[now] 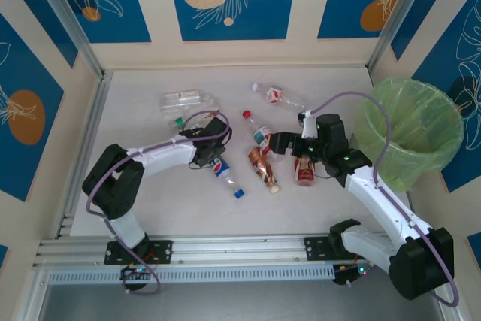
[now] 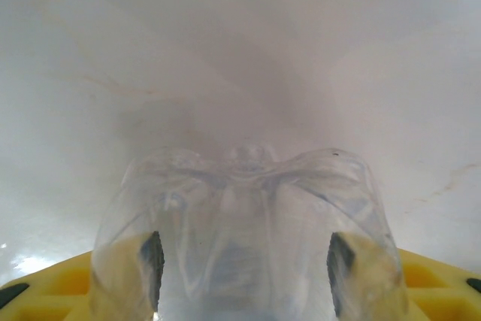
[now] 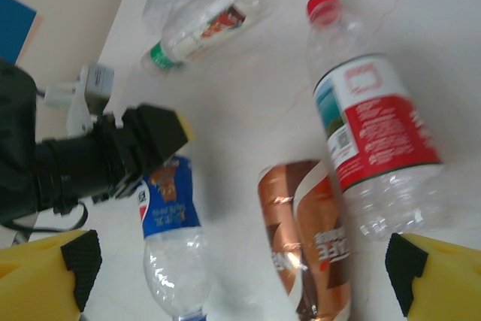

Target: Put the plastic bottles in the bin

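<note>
L tool point(image 2: 244, 261) looks clamped on the base end of the blue-label Pepsi bottle point(image 1: 225, 174) lying on the table point(image 1: 150, 201) (R tool point(image 1: 279, 143) hangs jaws apart by the brown-label bottle point(image 1: 261, 167)): grip gently, lift clear of neighbours, carry across to the bin point(image 1: 409, 174) at right.

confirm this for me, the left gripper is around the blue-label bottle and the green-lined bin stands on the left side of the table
Not quite: the bin stands on the right side of the table, as the top external view shows. The left gripper is around the blue-label bottle.
</note>
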